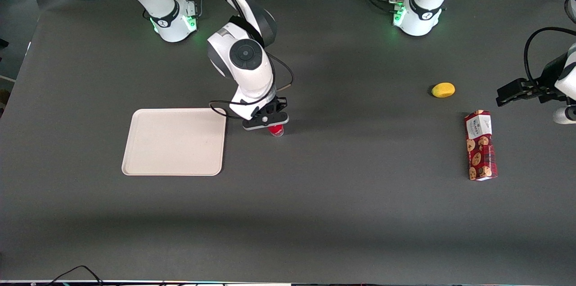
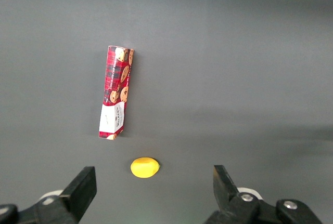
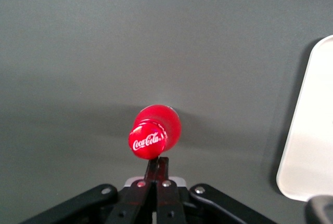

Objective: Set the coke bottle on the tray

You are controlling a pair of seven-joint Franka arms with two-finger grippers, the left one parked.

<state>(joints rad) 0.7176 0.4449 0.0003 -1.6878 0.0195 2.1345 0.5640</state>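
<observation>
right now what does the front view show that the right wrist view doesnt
Only the front view shows the yellow object, the red cookie-print carton toward the parked arm's end, and the whole tray. Only the right wrist view shows the coke bottle's cap lettering and the fingers shut together beside it. Both show the gripper at the bottle, beside the tray, on the dark table.

On the red cap of the coke bottle, just ahead of my gripper, I read "Coca-Cola" in white script. The red cookie-print carton, lying toward the parked arm's end of the table, carries a white label with dark lettering, but I cannot make out its words from any view. I find no other readable text or numbers.
</observation>
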